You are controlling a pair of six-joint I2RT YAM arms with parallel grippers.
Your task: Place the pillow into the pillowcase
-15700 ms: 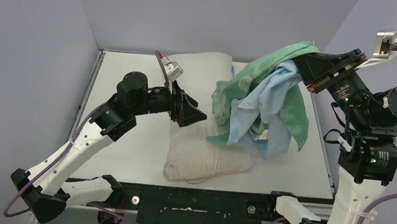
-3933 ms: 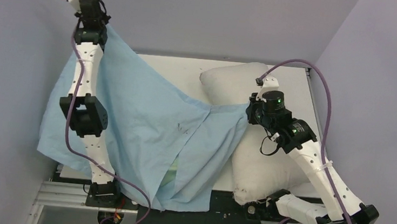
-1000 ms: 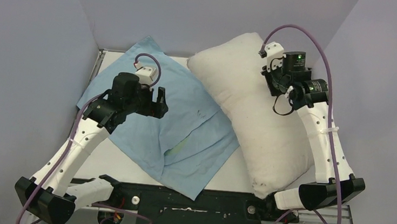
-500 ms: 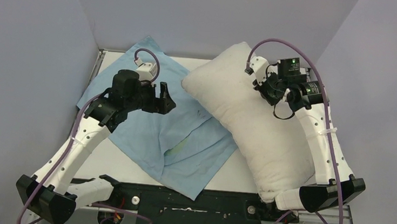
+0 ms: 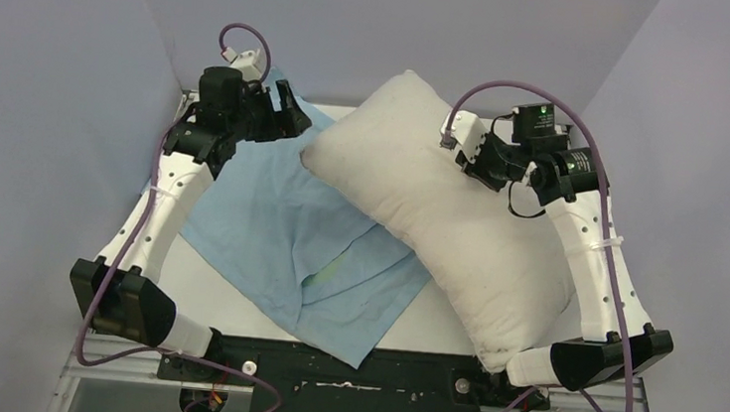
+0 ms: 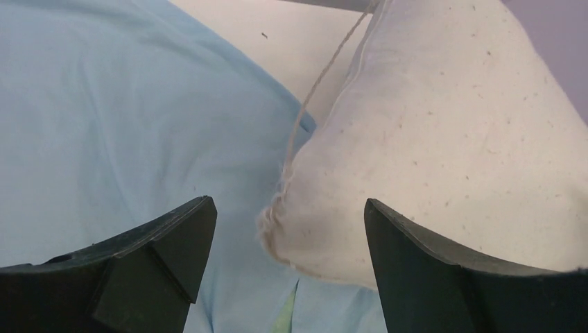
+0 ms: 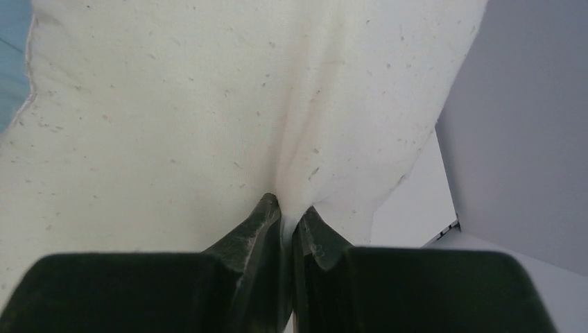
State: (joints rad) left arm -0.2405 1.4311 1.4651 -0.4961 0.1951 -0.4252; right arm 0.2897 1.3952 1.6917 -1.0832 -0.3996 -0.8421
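— Where are we?
— Staging. My right gripper [image 7: 288, 222] pinches a fold of the pillow [image 5: 439, 223], which lies slanted across the table [image 5: 214, 292], its far corner over the flat pillowcase [image 5: 279, 228]. My left gripper [image 6: 288, 208] hangs spread above that corner.
— Next?
— Take hold of that corner with my left gripper, I'd say.

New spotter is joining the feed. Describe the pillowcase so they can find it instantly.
Start at the white table and look at its left half. The pillowcase is the thin cloth spread flat there, and the plump off-white pillow overlaps its right side. It is the only light-blue thing in view, with a sliver of green showing at a slit near its middle.
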